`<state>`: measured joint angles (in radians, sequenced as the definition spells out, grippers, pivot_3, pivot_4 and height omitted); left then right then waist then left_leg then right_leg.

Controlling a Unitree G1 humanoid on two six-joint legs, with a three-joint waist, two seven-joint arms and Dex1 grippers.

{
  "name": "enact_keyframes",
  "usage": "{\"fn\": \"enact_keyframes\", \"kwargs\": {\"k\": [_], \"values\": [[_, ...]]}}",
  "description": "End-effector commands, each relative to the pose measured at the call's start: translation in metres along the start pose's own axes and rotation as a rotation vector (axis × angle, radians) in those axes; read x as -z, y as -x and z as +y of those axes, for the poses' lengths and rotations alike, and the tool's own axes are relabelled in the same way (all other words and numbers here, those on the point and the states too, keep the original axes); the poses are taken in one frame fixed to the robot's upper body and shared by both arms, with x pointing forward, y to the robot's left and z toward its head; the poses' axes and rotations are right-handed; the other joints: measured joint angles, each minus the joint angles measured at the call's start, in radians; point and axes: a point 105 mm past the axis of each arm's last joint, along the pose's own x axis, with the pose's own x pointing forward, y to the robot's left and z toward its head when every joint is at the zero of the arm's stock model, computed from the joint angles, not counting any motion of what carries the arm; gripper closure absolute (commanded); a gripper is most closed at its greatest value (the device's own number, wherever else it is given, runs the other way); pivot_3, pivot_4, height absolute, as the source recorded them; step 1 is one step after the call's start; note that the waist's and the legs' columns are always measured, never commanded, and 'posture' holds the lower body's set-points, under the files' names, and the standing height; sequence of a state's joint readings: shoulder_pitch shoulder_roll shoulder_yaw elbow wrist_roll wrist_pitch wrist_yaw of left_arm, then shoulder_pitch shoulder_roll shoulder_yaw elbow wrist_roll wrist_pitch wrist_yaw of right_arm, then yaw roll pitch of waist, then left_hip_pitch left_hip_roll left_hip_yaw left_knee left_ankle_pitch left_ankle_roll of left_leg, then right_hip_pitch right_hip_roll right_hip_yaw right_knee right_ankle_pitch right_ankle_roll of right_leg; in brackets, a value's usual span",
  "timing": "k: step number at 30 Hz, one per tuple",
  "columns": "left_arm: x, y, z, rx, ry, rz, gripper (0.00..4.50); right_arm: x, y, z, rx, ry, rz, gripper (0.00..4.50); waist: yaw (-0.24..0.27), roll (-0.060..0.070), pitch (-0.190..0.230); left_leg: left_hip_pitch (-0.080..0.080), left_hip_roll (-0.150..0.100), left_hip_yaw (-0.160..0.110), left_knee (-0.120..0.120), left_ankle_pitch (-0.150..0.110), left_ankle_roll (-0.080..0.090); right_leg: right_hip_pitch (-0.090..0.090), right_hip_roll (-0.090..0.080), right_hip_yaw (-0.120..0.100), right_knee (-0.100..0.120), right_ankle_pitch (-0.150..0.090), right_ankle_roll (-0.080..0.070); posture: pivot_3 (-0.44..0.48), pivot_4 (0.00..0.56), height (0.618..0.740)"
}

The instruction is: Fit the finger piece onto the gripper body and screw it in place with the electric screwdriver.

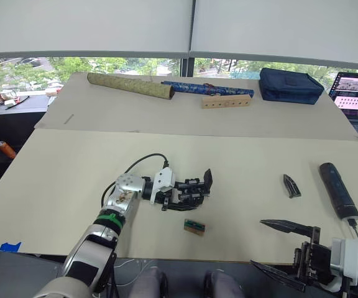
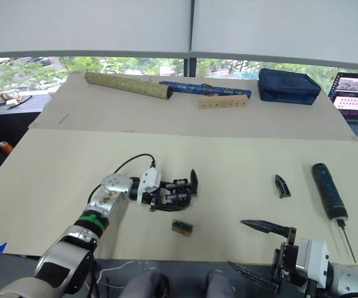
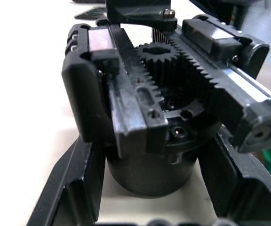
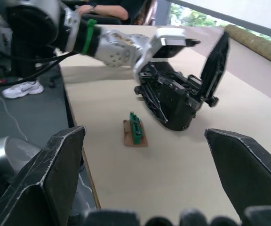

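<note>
The gripper body (image 1: 188,189), a black block with toothed rails and an upright pointed finger, sits left of the table's middle. My left gripper (image 1: 180,194) is shut on it, and in the left wrist view its fingers (image 3: 72,188) flank the body's round base (image 3: 152,172). The finger piece (image 1: 291,185) lies flat to the right, by itself. Just right of it lies the electric screwdriver (image 1: 337,189), its bit toward the near edge. Over the table's near edge my right gripper (image 1: 260,244) stands open and holds nothing, well short of both.
A small wooden block with a green top (image 1: 194,226) lies just in front of the gripper body. At the back are two rolled tubes (image 1: 129,85), a drilled wooden bar (image 1: 225,101), a navy case (image 1: 289,85) and a laptop (image 1: 356,93).
</note>
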<state>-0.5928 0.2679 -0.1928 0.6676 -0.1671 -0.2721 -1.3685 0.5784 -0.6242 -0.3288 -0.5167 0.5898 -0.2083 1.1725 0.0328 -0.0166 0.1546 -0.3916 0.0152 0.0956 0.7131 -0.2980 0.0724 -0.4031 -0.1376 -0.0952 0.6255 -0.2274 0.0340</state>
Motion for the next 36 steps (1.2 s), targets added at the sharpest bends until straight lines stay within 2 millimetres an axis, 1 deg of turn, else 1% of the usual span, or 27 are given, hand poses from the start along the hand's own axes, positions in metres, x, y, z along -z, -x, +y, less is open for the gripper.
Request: {"fn": "enact_keyframes", "kwargs": {"k": [1,4,6,9,14,18,20,21,22,23,28,32,36], "values": [[-0.019,0.004,0.003,-0.166,0.008,-0.098,2.20,-0.008,0.002,0.001,0.016,0.050,-0.017,0.00,-0.005,0.000,0.000,0.000,0.000,0.000,0.000,0.000,0.000,0.000,0.000,0.000,0.000,0.000,0.000,0.000,0.150,0.740],[-0.026,0.000,-0.009,-0.264,0.035,-0.114,2.20,-0.006,0.001,0.004,0.025,0.043,-0.017,0.00,-0.005,0.000,0.000,0.000,0.000,-0.001,0.000,0.000,0.000,0.000,-0.001,0.000,0.000,0.000,0.000,0.000,0.150,0.740],[-0.029,-0.002,-0.009,-0.376,0.050,-0.099,2.20,-0.006,-0.001,0.006,0.027,0.035,-0.023,0.00,-0.002,0.001,0.000,0.000,0.000,-0.001,0.000,0.000,0.000,0.000,-0.002,0.000,0.000,0.000,0.000,0.000,0.150,0.740],[-0.030,-0.005,-0.009,-0.478,0.076,-0.064,2.20,-0.005,-0.004,0.009,0.027,0.027,-0.030,0.00,0.008,0.001,0.000,0.000,-0.001,-0.001,0.000,-0.001,0.001,0.001,-0.003,0.000,0.000,0.000,0.001,0.000,0.150,0.740],[-0.028,-0.008,-0.013,-0.541,0.097,-0.021,2.20,-0.004,-0.006,0.008,0.023,0.025,-0.036,0.00,0.008,0.001,0.001,0.000,-0.001,-0.002,0.000,-0.001,0.001,0.000,-0.003,0.000,0.000,0.001,0.001,0.000,0.150,0.740],[-0.022,-0.009,-0.017,-0.513,0.153,0.005,2.20,-0.004,-0.007,0.005,0.016,0.028,-0.040,0.00,0.008,0.001,0.001,0.000,-0.001,-0.001,0.000,0.000,0.000,0.000,-0.003,0.000,0.000,0.001,0.001,0.000,0.150,0.740],[-0.018,-0.007,-0.017,-0.501,0.149,0.026,1.12,-0.004,-0.007,0.003,0.014,0.031,-0.040,0.00,0.008,0.001,0.001,0.000,-0.001,-0.001,0.000,0.000,0.000,0.000,-0.003,0.000,0.000,0.001,0.001,0.000,0.150,0.740],[-0.017,-0.004,-0.017,-0.498,0.144,0.034,0.72,-0.004,-0.007,0.003,0.013,0.032,-0.040,0.00,0.008,0.001,0.001,0.000,-0.001,-0.001,0.000,0.000,0.001,0.000,-0.003,0.000,0.000,0.001,0.001,0.000,0.150,0.740],[-0.016,-0.001,-0.016,-0.497,0.145,0.040,0.22,-0.004,-0.007,0.002,0.012,0.034,-0.040,0.00,0.008,0.001,0.000,0.000,-0.001,-0.001,0.000,0.000,0.001,0.000,-0.003,0.000,0.000,0.001,0.001,0.000,0.150,0.740],[-0.016,0.002,-0.015,-0.495,0.140,0.047,0.01,-0.004,-0.007,0.002,0.013,0.036,-0.040,0.00,0.008,0.001,0.000,0.000,-0.001,-0.001,0.000,0.000,0.000,0.000,-0.003,0.000,0.000,0.000,0.001,0.000,0.150,0.740],[-0.015,0.021,-0.014,-0.440,0.126,0.072,0.01,-0.004,-0.008,-0.001,0.017,0.041,-0.040,0.00,0.007,0.002,0.000,0.000,-0.001,-0.001,0.000,0.000,0.000,0.000,-0.002,0.000,0.000,0.000,0.001,0.000,0.150,0.740],[-0.003,0.044,-0.004,-0.368,0.092,0.154,0.01,-0.003,-0.009,-0.003,0.021,0.046,-0.043,0.00,0.008,0.003,0.000,0.000,-0.001,-0.001,0.000,0.000,0.000,0.000,-0.002,0.000,0.000,0.001,0.001,0.000,0.150,0.740],[-0.002,0.046,-0.001,-0.199,0.086,0.144,0.01,-0.003,-0.010,-0.006,0.022,0.051,-0.044,0.00,0.010,0.003,0.000,0.001,-0.001,-0.001,0.000,0.000,0.000,0.000,-0.001,0.000,0.000,0.001,0.001,0.000,0.150,0.740]]}}
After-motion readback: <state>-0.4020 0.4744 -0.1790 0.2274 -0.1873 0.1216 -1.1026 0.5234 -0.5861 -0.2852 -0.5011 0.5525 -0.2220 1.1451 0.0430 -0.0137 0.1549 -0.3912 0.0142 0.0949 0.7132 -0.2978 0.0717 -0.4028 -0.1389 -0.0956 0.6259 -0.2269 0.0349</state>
